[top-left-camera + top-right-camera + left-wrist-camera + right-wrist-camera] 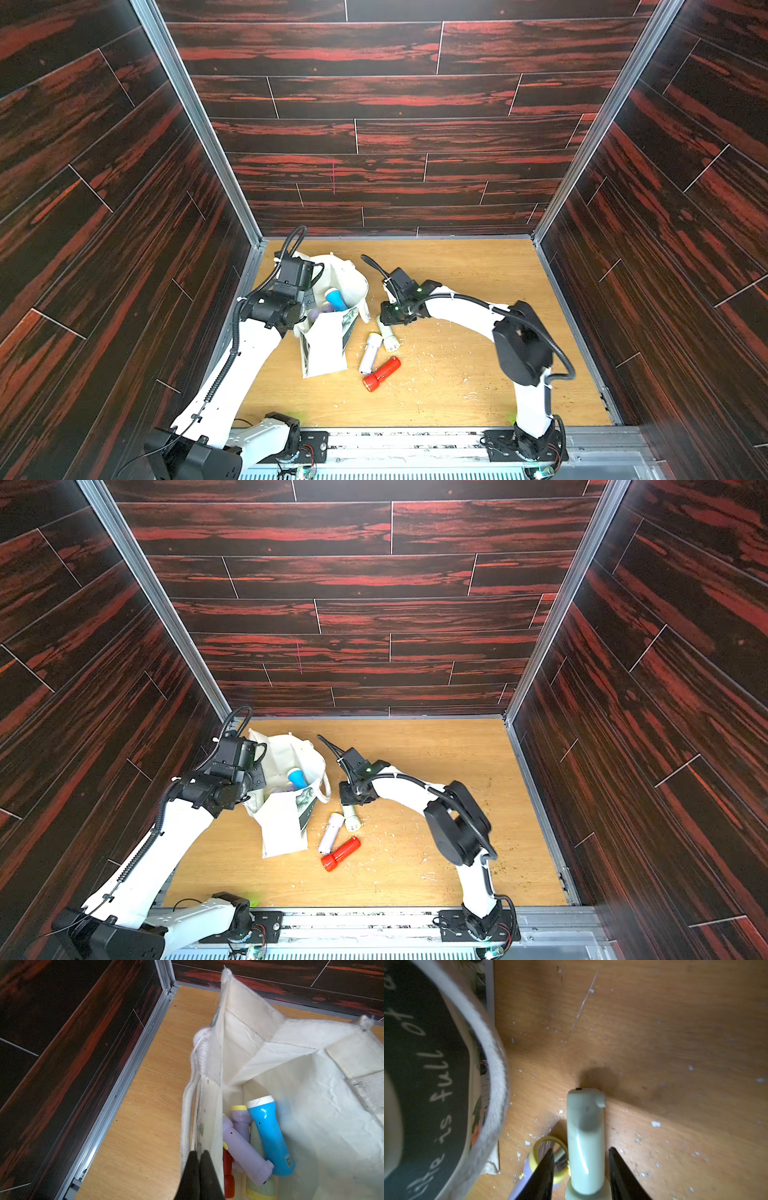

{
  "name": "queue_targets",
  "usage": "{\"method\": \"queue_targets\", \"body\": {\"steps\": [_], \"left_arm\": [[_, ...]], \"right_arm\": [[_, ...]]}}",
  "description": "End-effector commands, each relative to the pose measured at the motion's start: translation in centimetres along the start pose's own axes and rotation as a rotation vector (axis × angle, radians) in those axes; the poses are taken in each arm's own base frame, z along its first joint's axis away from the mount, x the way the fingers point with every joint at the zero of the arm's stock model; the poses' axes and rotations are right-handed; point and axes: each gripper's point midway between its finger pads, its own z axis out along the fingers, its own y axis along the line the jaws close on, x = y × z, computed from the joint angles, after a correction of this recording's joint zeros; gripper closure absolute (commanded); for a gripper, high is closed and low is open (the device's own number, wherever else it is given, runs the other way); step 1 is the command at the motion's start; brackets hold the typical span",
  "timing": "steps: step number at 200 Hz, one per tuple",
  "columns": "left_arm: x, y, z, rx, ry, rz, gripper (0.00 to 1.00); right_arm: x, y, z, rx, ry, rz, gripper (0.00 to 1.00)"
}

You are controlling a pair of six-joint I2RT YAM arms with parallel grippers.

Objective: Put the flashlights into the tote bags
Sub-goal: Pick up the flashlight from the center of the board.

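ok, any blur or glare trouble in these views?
Right wrist: bag near the lens, out of focus; green flashlight sharper, with a glare streak and a dark shadow past its end. Left wrist: blue flashlight crisp, small highlight, bluish haze beside it. Both top views: walls splay out, wide-angle.

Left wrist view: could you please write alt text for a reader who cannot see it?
The shut left gripper pinches the rim of an open off-white tote bag on a wooden table. Inside lie a blue flashlight, two lilac flashlights, a red flashlight and a pale green flashlight.
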Motion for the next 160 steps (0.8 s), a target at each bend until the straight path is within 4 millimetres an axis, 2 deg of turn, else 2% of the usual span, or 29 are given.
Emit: {"method": "queue_targets", "body": {"steps": [1, 42, 160], "left_arm": [[0.1, 1.5, -0.6, -0.046, -0.016, -0.020, 1.00], [0.2, 1.4, -0.6, -0.043, -0.014, -0.020, 1.00], [0.3, 1.2, -0.4, -0.029, -0.006, -0.014, 1.00]], "right_arm": [[1.0, -0.5, 1.5, 0.024, 0.076, -0.004, 0.56], [1.3, -0.6, 3.0, 0.043, 0.131, -0.016, 0.56], [1.7, -1.9, 5.4, 0.140, 0.221, -0.034, 0.56]]}}
